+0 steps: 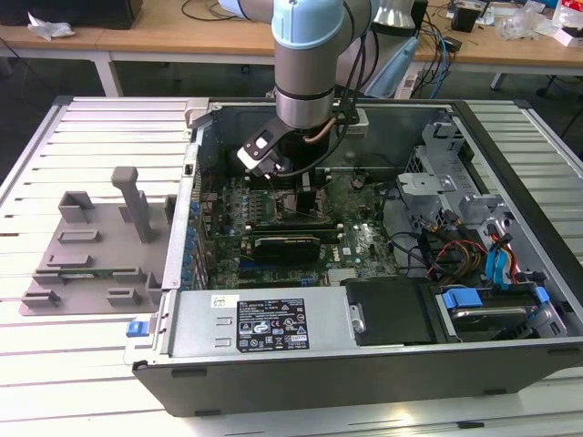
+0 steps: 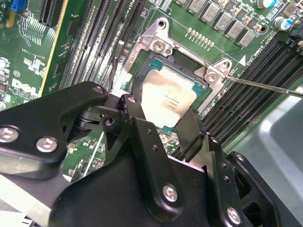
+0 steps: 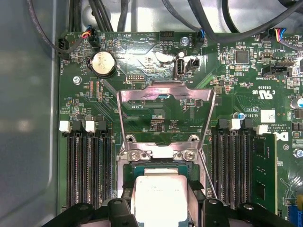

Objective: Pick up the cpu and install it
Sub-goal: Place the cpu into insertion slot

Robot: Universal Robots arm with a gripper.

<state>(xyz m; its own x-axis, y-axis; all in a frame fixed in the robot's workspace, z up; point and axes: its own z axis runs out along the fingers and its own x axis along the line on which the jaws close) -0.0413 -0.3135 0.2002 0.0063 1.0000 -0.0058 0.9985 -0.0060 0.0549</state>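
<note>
Silver-topped, the cpu [image 2: 165, 97] is held by two edges in the claw [image 2: 163, 109], low over the open socket [image 2: 160, 46], where I judge a small tilt or offset could damage it.

Small flat square cpu [image 2: 168, 97]: shiny silver metal top, thin green rim, faint dark print. Black metal gripper [image 2: 163, 116] w/ silver screws. Green flat motherboard [image 3: 142, 52]: white lettering, black slot rows. Bare silver steel socket bracket [image 3: 165, 94]. Round arm wrist joint [image 1: 308, 73]: grey w/ pale blue cap. Exterior view: light grey plastic tray [image 1: 91, 264] at 9 o'clock of dark grey metal computer case [image 1: 364, 373]; blue plastic drive clips [image 1: 460, 299] at 4 o'clock inside.
</note>
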